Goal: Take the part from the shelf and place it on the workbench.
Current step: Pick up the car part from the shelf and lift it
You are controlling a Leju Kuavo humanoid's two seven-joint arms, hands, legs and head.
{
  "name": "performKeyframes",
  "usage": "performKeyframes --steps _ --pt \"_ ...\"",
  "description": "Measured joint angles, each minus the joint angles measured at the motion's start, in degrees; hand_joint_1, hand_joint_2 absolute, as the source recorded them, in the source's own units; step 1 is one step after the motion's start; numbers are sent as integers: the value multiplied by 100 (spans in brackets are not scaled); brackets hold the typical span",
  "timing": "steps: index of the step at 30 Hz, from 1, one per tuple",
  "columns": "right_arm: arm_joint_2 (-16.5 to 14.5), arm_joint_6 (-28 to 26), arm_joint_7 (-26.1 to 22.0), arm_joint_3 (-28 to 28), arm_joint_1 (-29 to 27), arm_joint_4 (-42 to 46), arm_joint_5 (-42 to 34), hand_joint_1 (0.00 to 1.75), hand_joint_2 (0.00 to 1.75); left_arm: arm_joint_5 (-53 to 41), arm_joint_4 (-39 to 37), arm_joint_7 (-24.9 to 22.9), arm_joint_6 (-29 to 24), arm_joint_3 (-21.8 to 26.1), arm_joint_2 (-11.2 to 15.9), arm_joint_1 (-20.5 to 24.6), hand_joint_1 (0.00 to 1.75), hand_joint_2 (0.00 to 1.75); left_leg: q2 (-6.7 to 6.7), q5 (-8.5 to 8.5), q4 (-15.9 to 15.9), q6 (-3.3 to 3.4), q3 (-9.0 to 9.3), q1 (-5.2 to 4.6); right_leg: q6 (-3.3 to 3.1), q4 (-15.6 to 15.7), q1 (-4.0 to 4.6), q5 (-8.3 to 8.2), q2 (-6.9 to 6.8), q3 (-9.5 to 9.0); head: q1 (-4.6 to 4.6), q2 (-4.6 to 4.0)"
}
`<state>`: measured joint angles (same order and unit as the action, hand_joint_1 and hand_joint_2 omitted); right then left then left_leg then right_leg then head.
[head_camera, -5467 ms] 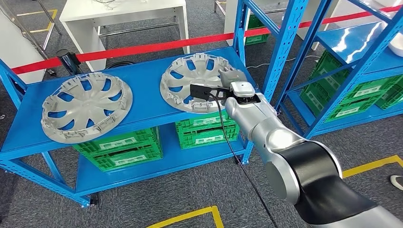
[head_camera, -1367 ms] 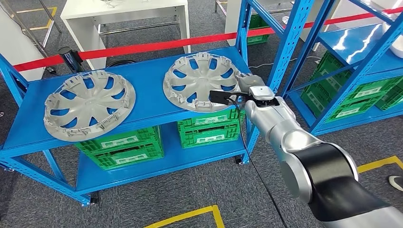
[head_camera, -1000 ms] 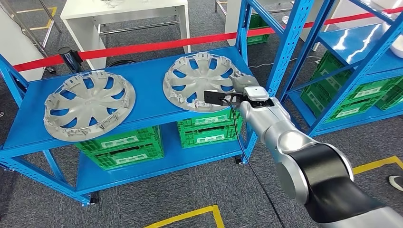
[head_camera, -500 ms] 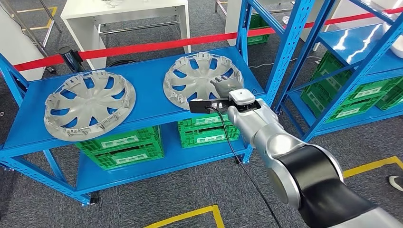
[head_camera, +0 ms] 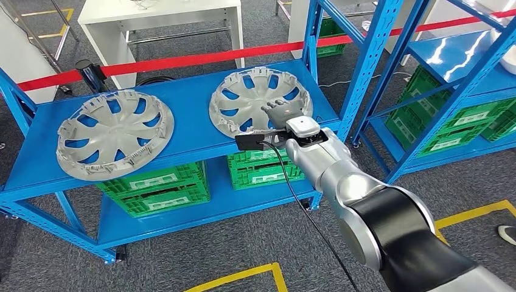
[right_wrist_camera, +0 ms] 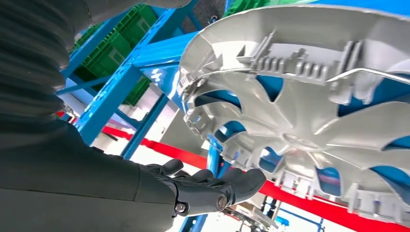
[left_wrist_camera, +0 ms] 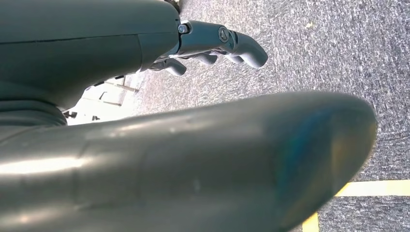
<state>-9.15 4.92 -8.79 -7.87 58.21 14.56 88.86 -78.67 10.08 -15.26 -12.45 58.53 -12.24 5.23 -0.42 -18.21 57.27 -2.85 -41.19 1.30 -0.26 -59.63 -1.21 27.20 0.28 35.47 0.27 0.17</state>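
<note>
Two grey hubcaps lie on the blue shelf (head_camera: 188,131): one on the left (head_camera: 112,131), one on the right (head_camera: 243,97). My right hand (head_camera: 280,113) hovers over the front right part of the right hubcap, fingers stretched out and holding nothing. In the right wrist view, the right hand (right_wrist_camera: 212,186) lies close beside the ribbed rim of that hubcap (right_wrist_camera: 309,111), and I cannot tell whether they touch. My left hand (left_wrist_camera: 220,41) hangs over grey carpet with nothing in it.
Green crates (head_camera: 152,188) (head_camera: 264,164) stand on the lower shelf level. A blue upright post (head_camera: 359,61) rises just right of my hand, with a second blue rack (head_camera: 450,61) beyond it. A red barrier tape (head_camera: 201,58) and a white table (head_camera: 158,18) lie behind.
My right hand has moved left, from the right hubcap's right edge to over its front right part. The hubcaps have not moved.
</note>
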Motion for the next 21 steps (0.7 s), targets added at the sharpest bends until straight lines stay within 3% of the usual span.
performKeyframes --steps 5,10,12,14,16,18,19,21 --pt "-24 -3 -22 -6 1 0 -17 0 175 14 0 -13 -10 15 -2 -1 0 0 -1 -3 6 3 -7 -2 3 5 -6 -1 -1 -2 -1 0" --pt "-36 -8 -24 -6 5 0 -50 0 175 13 4 -87 -11 49 7 -2 0 0 -3 -84 50 124 -17 -31 81 45 -57 -7 -10 -34 -2 0" --pt "-34 -9 -22 -6 6 1 -64 0 175 11 3 -90 -11 50 -1 -5 0 0 3 -40 -52 176 58 -24 124 95 -50 0 -9 -88 -1 0" --pt "-28 -11 -21 -6 15 1 -73 0 175 10 2 -92 -11 50 -16 -6 0 0 25 37 -191 224 149 10 148 -90 -37 199 -7 -43 8 0" --pt "-24 -10 -14 -6 12 0 -76 0 175 7 2 -93 -12 50 -24 -3 0 0 41 67 -223 240 152 22 159 -734 -35 622 -6 224 14 0" --pt "-16 -6 -6 -6 -23 -1 -76 0 175 5 2 -93 -11 51 -23 -2 0 0 40 68 -192 242 101 17 175 -1312 -36 885 -5 452 15 0" --pt "-12 -4 -4 -6 -39 -2 -77 0 175 5 2 -93 -11 51 -24 -2 0 0 37 70 -165 238 66 18 176 -1315 -37 860 -6 423 15 0" --pt "-7 -3 0 -6 -35 -2 -85 0 175 4 1 -93 -11 52 -32 -6 0 0 34 86 -69 196 -28 31 168 -691 -42 608 -10 37 15 0"
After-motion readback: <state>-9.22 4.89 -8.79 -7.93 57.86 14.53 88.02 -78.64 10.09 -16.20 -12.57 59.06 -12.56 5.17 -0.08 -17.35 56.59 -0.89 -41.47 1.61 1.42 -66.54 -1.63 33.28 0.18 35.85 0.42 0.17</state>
